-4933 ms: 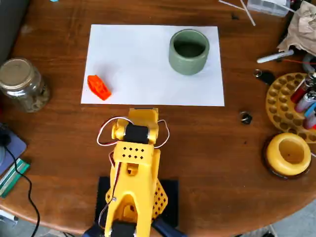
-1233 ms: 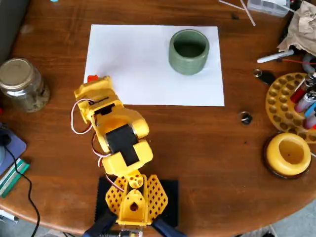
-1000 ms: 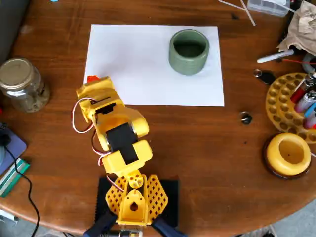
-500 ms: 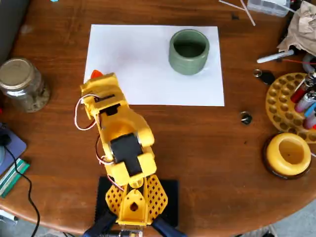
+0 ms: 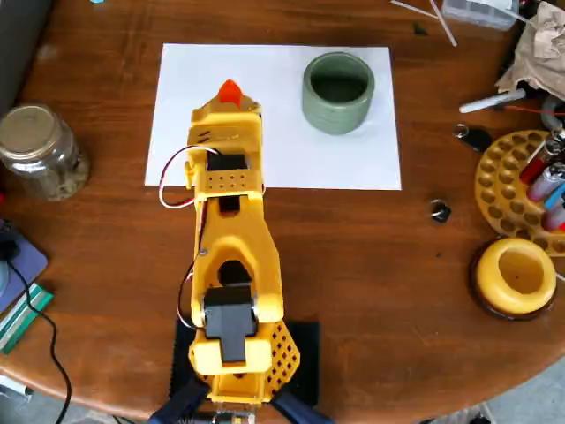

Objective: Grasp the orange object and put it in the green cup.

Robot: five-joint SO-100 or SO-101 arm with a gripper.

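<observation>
The orange object is at my gripper, seen against the white paper sheet in the overhead view. Only its far end shows, poking out past the tip of my yellow gripper. The gripper points down right over the object and hides its own fingers, so I cannot tell whether the jaws are open or shut on it. The green cup stands upright on the same sheet, to the right of the gripper and a cup's width away. Its dark inside looks empty.
A glass jar stands at the left on the round wooden table. At the right are a yellow pen rack, a yellow round holder, a white marker and small dark bits. Clutter lies at the top right.
</observation>
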